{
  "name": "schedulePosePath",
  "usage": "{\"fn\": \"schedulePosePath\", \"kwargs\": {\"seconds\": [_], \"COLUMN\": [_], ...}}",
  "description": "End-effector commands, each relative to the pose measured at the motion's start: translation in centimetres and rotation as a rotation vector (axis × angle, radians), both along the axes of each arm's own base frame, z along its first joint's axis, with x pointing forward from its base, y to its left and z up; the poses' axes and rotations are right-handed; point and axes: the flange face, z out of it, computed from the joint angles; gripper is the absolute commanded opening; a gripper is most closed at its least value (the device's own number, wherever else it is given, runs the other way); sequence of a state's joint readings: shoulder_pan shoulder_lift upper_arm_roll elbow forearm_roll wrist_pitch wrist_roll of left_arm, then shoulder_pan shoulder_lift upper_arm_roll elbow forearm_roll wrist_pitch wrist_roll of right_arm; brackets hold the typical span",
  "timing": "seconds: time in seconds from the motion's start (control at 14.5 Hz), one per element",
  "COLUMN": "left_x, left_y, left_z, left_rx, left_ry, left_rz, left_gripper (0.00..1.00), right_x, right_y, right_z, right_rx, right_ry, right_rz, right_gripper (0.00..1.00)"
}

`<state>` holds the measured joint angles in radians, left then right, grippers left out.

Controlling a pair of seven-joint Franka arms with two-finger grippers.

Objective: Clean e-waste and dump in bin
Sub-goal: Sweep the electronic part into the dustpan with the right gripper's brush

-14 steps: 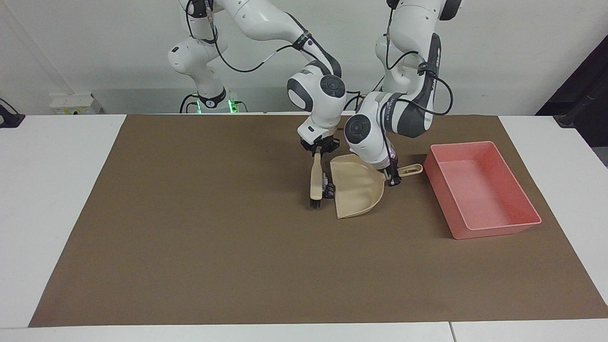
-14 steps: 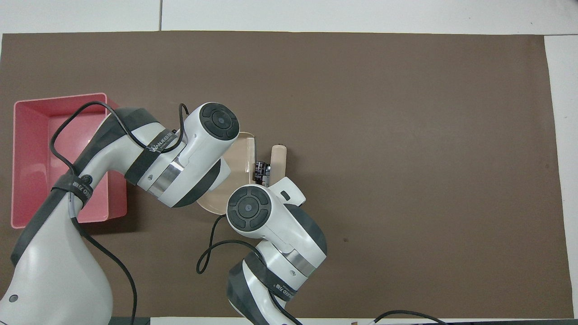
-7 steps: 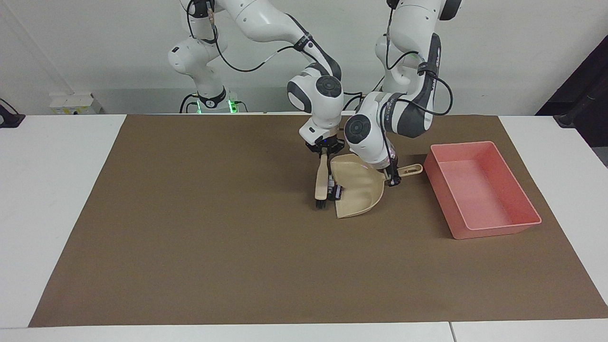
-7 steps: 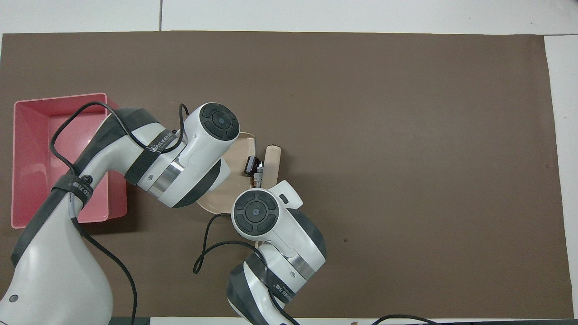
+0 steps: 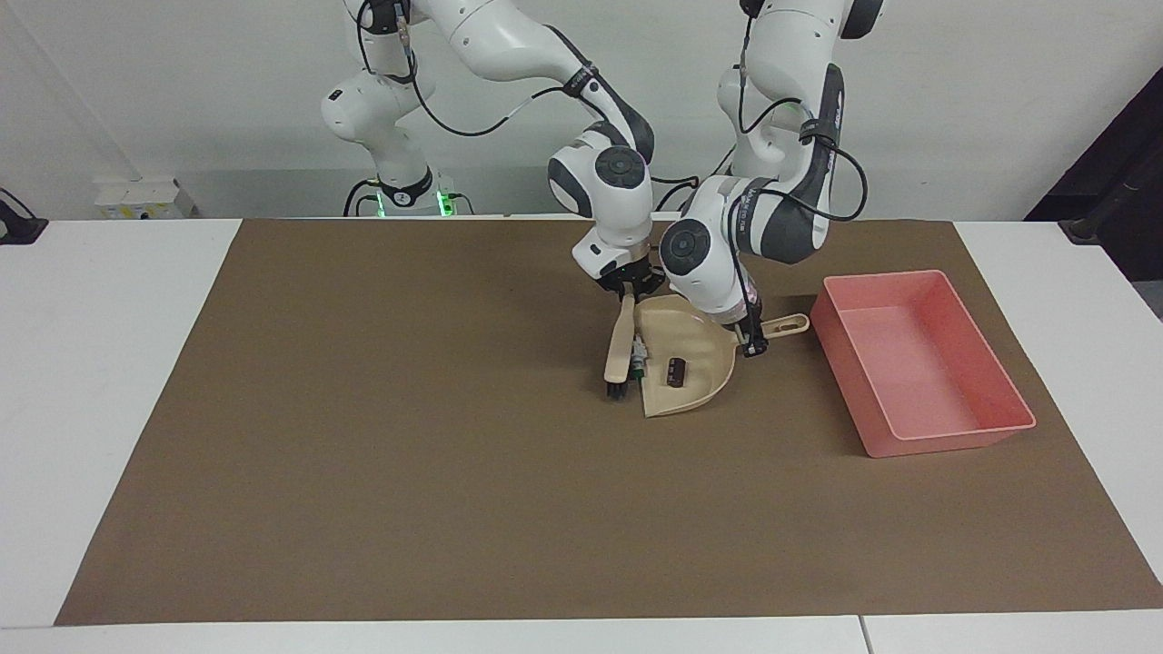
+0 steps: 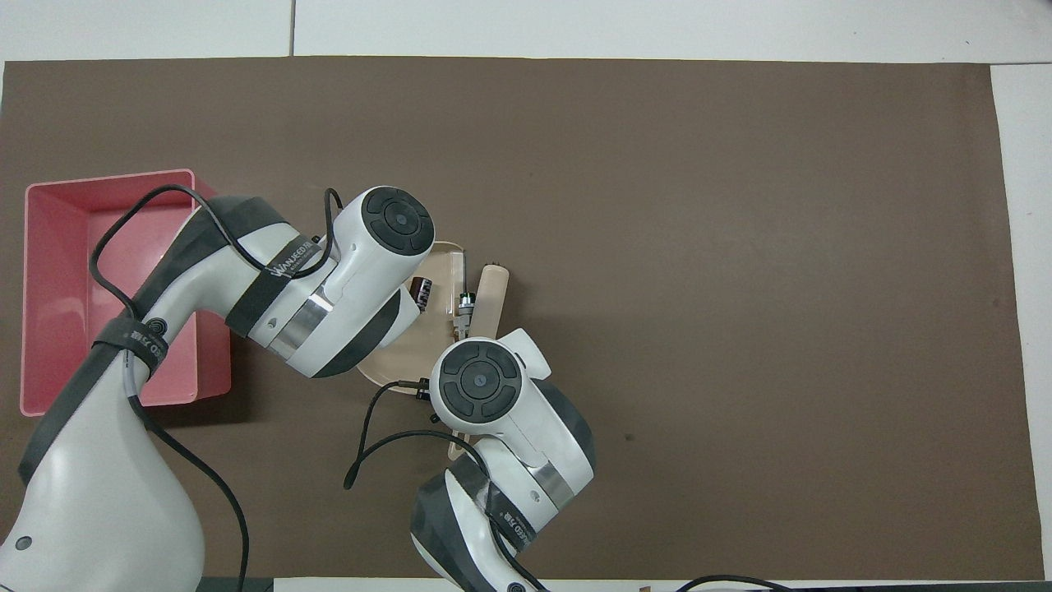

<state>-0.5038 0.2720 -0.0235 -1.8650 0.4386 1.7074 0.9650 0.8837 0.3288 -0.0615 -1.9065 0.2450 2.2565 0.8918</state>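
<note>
A beige dustpan (image 5: 701, 350) (image 6: 440, 333) lies on the brown mat, its open lip toward the right arm's end. My left gripper (image 5: 750, 344) is shut on its handle (image 5: 783, 324). My right gripper (image 5: 627, 289) is shut on the top of a beige brush (image 5: 618, 345) (image 6: 492, 292), which stands tilted with its bristles (image 5: 615, 391) on the mat at the pan's lip. One piece of e-waste, a dark block (image 5: 675, 372) (image 6: 422, 293), lies inside the pan. The white, green-ended piece (image 5: 639, 357) (image 6: 466, 305) sits at the lip against the brush. The pink bin (image 5: 954, 442) (image 6: 49, 247) holds nothing that I can see.
The bin stands beside the dustpan handle, toward the left arm's end of the table. The brown mat (image 5: 409, 472) covers most of the white table. In the overhead view both wrists hide their own fingers.
The right gripper swept the brush toward the dustpan. The dark block slid from the lip into the pan, and the white piece came up to the lip. The left arm held still.
</note>
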Motion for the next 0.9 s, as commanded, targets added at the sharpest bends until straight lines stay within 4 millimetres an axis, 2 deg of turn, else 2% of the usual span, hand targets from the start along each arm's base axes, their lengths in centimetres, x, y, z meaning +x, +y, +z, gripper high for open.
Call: {"fn": "schedulePosePath", "kwargs": {"seconds": [0.0, 0.55, 0.76, 0.83], "left_x": [-0.6, -0.3, 0.1, 0.1], "left_y": [0.4, 0.9, 1.8, 1.6], "left_z": [0.2, 0.1, 0.1, 0.1], "left_rx": [-0.013, -0.029, -0.044, -0.064], "left_ry": [-0.013, -0.005, 0.003, 0.003], "left_rz": [-0.019, -0.005, 0.013, 0.018], "left_gripper": [0.0, 0.0, 0.0, 0.0], "right_x": [0.2, 0.0, 0.6, 0.7], "right_y": [1.3, 2.2, 3.2, 2.8], "right_z": [1.5, 1.9, 3.3, 3.3], "right_rx": [0.042, 0.075, 0.087, 0.07], "right_ry": [-0.01, -0.005, -0.001, 0.01], "right_rz": [-0.016, -0.032, -0.044, -0.034], "right_gripper": [0.0, 0.0, 0.0, 0.0]}}
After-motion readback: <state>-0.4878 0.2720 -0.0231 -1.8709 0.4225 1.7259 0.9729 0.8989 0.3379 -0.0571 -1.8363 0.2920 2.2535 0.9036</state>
